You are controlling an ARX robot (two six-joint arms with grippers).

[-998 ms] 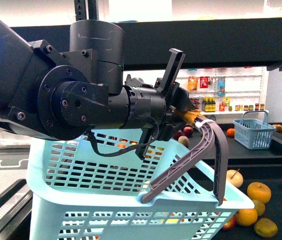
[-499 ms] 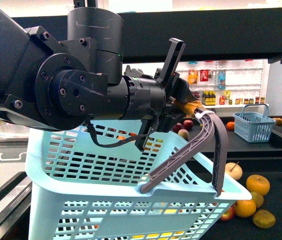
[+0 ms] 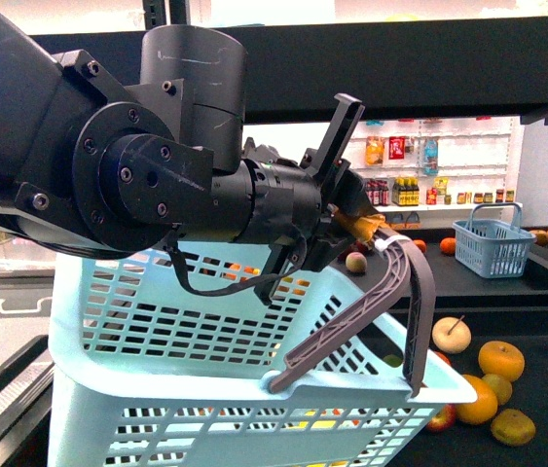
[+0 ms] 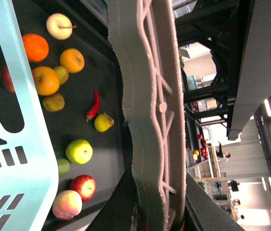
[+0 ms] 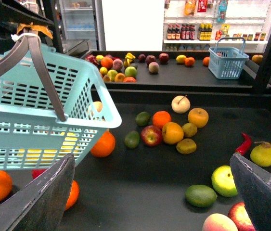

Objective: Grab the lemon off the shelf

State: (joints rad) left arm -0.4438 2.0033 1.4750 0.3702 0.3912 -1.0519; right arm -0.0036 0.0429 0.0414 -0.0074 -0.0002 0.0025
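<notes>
Two arms on this rig, so starting from the left. The left gripper (image 3: 363, 230) is clamped shut on the grey handle (image 3: 395, 297) of the light blue basket (image 3: 205, 389), and the basket hangs from it, tilted, above the shelf (image 5: 125, 192). In the left wrist view that handle fills the middle of the picture, with the basket's wall to one side and loose fruit on the dark tray behind it.

Moving right past the basket, there's a cluster of fruit lying on the tray: a red apple (image 5: 150, 135), an orange (image 5: 161, 118), and a pale round fruit with a stem (image 5: 180, 104) behind them. Honestly I can't say for sure which one is the lemon. My best candidate is the small yellow fruit (image 5: 189, 129), touching its neighbours in that cluster, to the right of the basket and clear of it.

Neither gripper touches it. From the right wrist camera it sits out ahead of the right gripper (image 5: 152, 161), inside the span of the fingers but well apart from them. That gripper is spread wide with nothing in it, hovering over bare tray.

Further right are a red chilli (image 5: 243, 143), a yellow pear (image 5: 263, 154) and a green apple (image 5: 224, 180). A small blue basket (image 5: 227, 61) sits on the rear tier.
</notes>
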